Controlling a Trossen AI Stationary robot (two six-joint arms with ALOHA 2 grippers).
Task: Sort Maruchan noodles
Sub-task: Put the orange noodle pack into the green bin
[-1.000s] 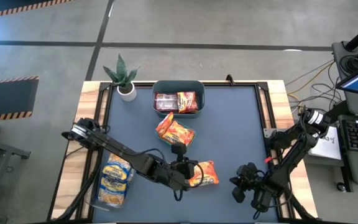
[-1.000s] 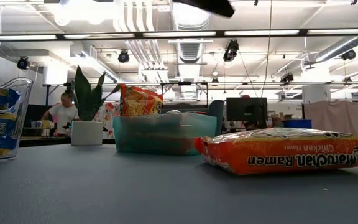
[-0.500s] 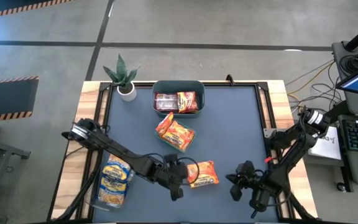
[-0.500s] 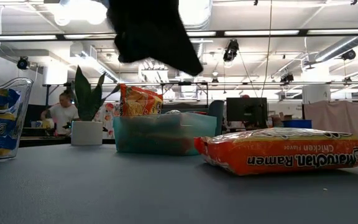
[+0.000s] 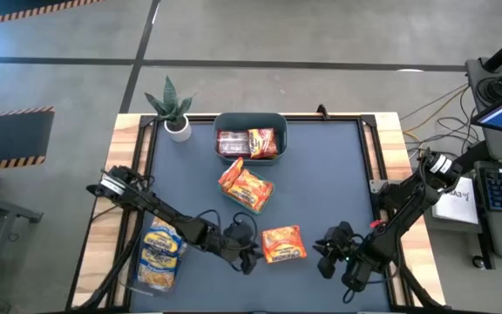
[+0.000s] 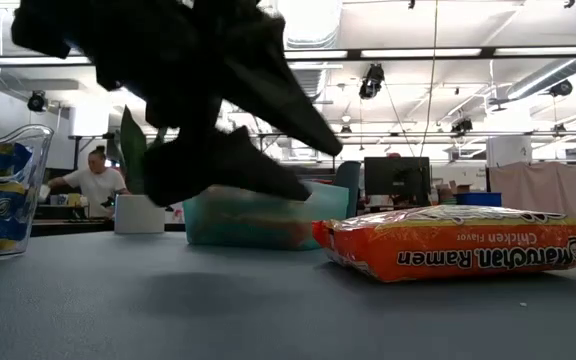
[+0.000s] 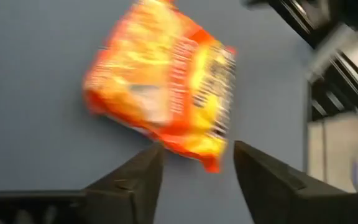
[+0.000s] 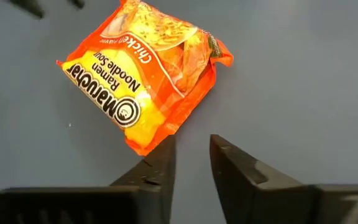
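I have the left claw (image 5: 249, 259) hanging just beside the orange crinkly plastic Maruchan chicken ramen packet (image 5: 283, 243), its fingers spread with nothing between them, while the packet lies flat on the dark blue tabletop (image 5: 329, 183) near the front edge. The right claw (image 5: 324, 255) sits on the packet's other side, close by but apart from it, fingers only slightly parted and also empty. Other orange packets sit in a small teal container mid-table, a few dark red and orange ones rest in the grey-teal plastic tub (image 5: 249, 121) at the back, and the yellow-and-blue packets fill a clear container (image 5: 161, 253) on the left edge. To do this pick well, I would commit one arm only (two converging on one flat packet invites a collision), come down over a crimped end, and pinch the seam rather than the flat face, since the slick film will likely slide.
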